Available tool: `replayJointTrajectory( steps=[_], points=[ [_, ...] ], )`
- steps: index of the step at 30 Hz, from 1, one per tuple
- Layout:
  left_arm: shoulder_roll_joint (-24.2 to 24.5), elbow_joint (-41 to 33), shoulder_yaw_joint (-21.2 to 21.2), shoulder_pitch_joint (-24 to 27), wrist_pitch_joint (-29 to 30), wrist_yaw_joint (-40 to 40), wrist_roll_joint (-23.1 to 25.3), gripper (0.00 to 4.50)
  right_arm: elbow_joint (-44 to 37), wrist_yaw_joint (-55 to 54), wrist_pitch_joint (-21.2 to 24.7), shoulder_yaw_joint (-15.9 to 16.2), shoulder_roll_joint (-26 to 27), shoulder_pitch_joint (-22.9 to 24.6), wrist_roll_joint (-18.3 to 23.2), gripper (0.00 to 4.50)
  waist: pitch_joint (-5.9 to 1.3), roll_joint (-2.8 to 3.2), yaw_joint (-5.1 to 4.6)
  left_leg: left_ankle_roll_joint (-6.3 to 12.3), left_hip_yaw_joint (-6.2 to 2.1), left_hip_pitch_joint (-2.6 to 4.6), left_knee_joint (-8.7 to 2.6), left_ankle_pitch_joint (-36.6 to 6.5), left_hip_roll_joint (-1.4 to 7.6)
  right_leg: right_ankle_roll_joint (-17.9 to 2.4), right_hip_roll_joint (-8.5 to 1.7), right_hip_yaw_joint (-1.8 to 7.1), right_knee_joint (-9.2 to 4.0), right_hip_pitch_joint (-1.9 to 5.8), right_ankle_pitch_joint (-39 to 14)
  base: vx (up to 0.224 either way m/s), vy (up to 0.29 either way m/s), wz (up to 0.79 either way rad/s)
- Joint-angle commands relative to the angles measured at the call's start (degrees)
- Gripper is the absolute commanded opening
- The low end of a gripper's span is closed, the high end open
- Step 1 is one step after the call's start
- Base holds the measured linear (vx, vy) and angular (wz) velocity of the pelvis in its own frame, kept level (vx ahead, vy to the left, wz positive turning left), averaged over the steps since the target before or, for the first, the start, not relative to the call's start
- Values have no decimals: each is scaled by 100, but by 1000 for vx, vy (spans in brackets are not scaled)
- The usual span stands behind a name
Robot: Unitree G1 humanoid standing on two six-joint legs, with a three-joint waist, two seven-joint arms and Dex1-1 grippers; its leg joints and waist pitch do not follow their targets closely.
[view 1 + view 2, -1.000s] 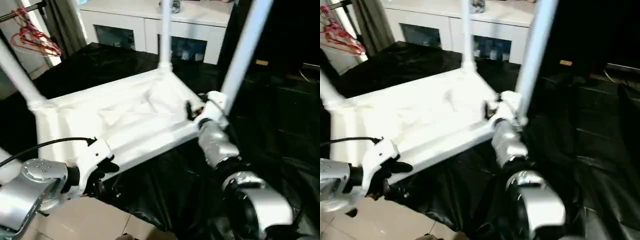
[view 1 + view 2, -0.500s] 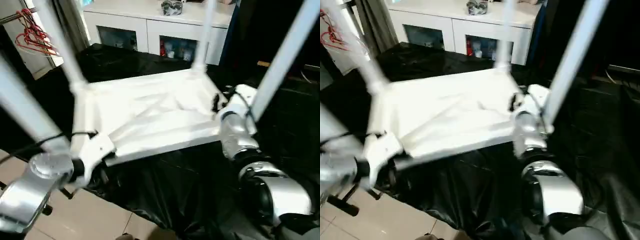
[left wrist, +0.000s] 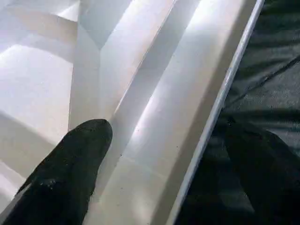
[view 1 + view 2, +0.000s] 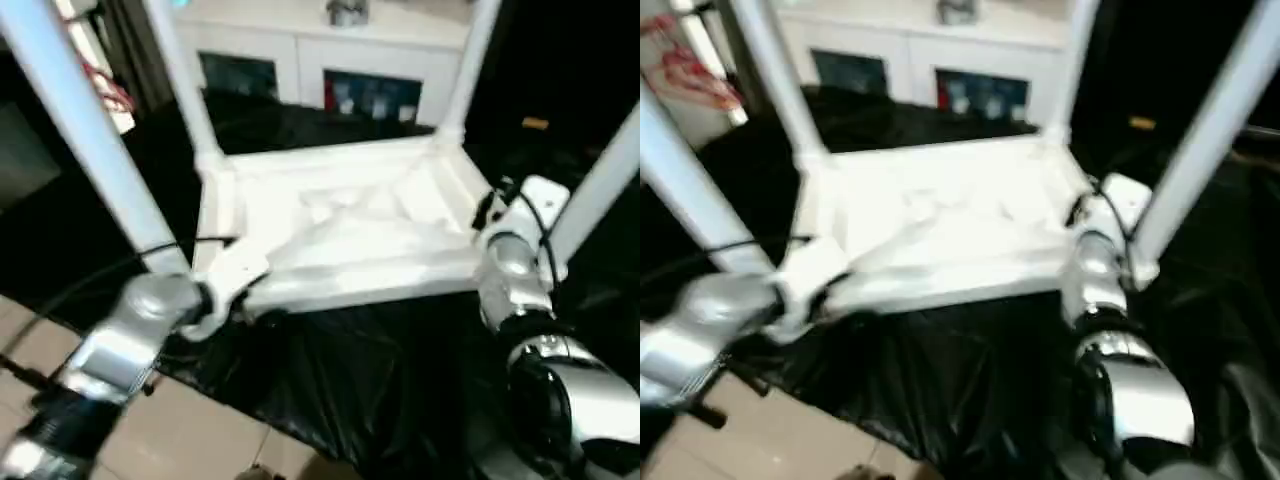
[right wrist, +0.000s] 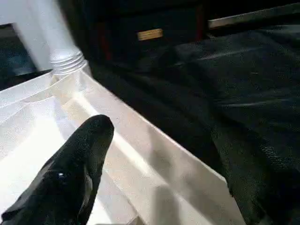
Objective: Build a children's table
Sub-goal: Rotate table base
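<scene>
The children's table lies upside down on a black sheet, its ribbed tabletop [image 4: 350, 225] facing up. Its legs stand up at the near left [image 4: 85, 140], far left [image 4: 185, 85] and far right [image 4: 465, 65]; the near right leg [image 4: 600, 190] leans right. My left gripper [image 3: 164, 133] is open and straddles the near rim by the left corner, one finger [image 3: 79, 154] on the ribs inside, the other outside. My right gripper [image 5: 164, 136] is open astride the right-hand rim, with one finger [image 5: 89, 140] inside. In the head view the left gripper [image 4: 238, 285] and right gripper [image 4: 492, 212] sit at those edges.
A white cabinet [image 4: 340, 60] with glass doors stands behind the table. The black sheet [image 4: 350, 370] hangs over the front edge down to a tiled floor [image 4: 170, 430]. Red hangers [image 4: 695, 80] hang at the far left.
The table has swung round with both grippers at its rim, so its near edge now runs almost level across the view. The camera has barely shifted.
</scene>
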Motion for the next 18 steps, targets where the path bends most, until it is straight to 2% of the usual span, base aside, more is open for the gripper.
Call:
replayJointTrajectory(
  steps=[1, 6, 7, 9, 11, 13, 15, 18],
  points=[
    [-92, 296, -35, -143, -482, 106, 81, 448, -161, -315, 20, -219, -166, 192, -13, 377, -431, 19, -56, -41, -30, 121, -373, -1321, 109, -1132, -272, 186, -344, 261, -753, 0, 0, 0],
    [-256, 469, -66, -279, -909, 147, 104, 448, -247, -325, 29, -201, -127, 270, -43, 377, -443, 5, -67, -40, -40, 94, -374, -1279, 113, -1066, -293, 188, -339, 283, -795, 0, 0, 0],
    [-245, 609, -141, -362, -1015, 198, 226, 448, -260, -329, 34, -190, -113, 283, -47, 377, -445, -38, -89, 3, -40, 79, -372, -1219, 114, -1078, -287, 184, -334, 290, -725, 0, 0, 0],
    [-246, 727, -173, -419, -1118, 235, 305, 448, -274, -336, 40, -184, -107, 290, -45, 377, -449, -15, -85, 36, -35, 90, -363, -1189, 113, -1072, -293, 187, -334, 282, -763, 0, 0, 0],
    [-258, 1138, -277, -614, -1465, 336, 544, 448, -322, -367, 62, -151, -85, 310, -46, 377, -428, -7, -83, 63, -34, 93, -370, -1256, 98, -1031, -283, 183, -383, 267, -957, 0, 0, 0],
    [-276, 1689, -482, -890, -1932, 454, 886, 448, -388, -410, 89, -107, -57, 324, -58, 377, -432, -6, -80, 8, -37, 110, -376, -1327, 108, -981, -289, 189, -387, 260, -1061, 0, 0, 0],
    [-299, 1890, -555, -974, -2101, 502, 1006, 448, -413, -424, 104, -109, -49, 332, -64, 377, -442, -12, -84, -23, -50, 92, -383, -1277, 117, -986, -306, 190, -372, 284, -1001, 0, 0, 0],
    [-421, 2320, -668, -1160, -2391, 707, 1210, 448, -472, -496, 140, -112, -15, 371, -101, 377, -457, -11, -67, -3, -42, 100, -367, -1147, 116, -1024, -309, 197, -352, 281, -822, 0, 0, 0]
  ],
)
